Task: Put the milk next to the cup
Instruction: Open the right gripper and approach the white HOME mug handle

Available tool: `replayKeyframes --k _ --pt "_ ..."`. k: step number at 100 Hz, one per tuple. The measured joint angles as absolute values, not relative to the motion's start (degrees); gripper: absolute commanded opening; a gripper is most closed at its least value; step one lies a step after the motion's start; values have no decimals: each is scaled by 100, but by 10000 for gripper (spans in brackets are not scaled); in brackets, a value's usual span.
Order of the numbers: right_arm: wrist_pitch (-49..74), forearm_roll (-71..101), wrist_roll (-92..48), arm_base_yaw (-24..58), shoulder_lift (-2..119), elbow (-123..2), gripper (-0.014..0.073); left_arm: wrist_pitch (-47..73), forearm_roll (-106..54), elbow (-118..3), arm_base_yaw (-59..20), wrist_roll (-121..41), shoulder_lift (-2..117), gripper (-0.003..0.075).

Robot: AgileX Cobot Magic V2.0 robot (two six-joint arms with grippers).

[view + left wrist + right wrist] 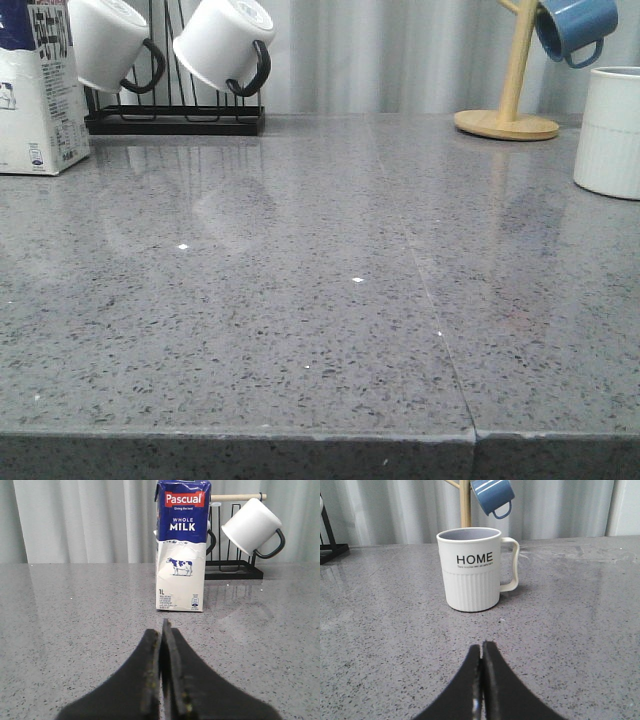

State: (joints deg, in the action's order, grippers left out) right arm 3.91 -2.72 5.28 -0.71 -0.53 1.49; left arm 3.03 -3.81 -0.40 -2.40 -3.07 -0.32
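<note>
The milk carton (38, 90) stands upright at the far left of the grey counter, white with a dark blue top; the left wrist view shows its "WHOLE MILK" face and cow picture (181, 555). The cup (610, 130), white with a ribbed lower half, stands at the far right; the right wrist view shows its "HOME" lettering and cream handle (470, 570). My left gripper (162, 630) is shut and empty, a short way back from the carton. My right gripper (481, 650) is shut and empty, a short way back from the cup. Neither gripper shows in the front view.
A black rack (175, 118) with two plain white mugs (225, 45) with black handles stands at the back left, just right of the carton. A wooden mug tree (508, 110) with a blue mug (573, 28) stands at the back right, behind the cup. A curtain hangs behind.
</note>
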Motion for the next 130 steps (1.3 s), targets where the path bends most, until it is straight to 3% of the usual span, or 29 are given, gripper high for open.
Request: replayKeyframes --k 100,130 --pt "342 -272 537 -71 -53 149 -66 303 -381 -40 -240 -307 -32 -20" --pt "1925 -213 537 -71 20 -1078 -66 303 -381 -40 -240 -307 -32 -20"
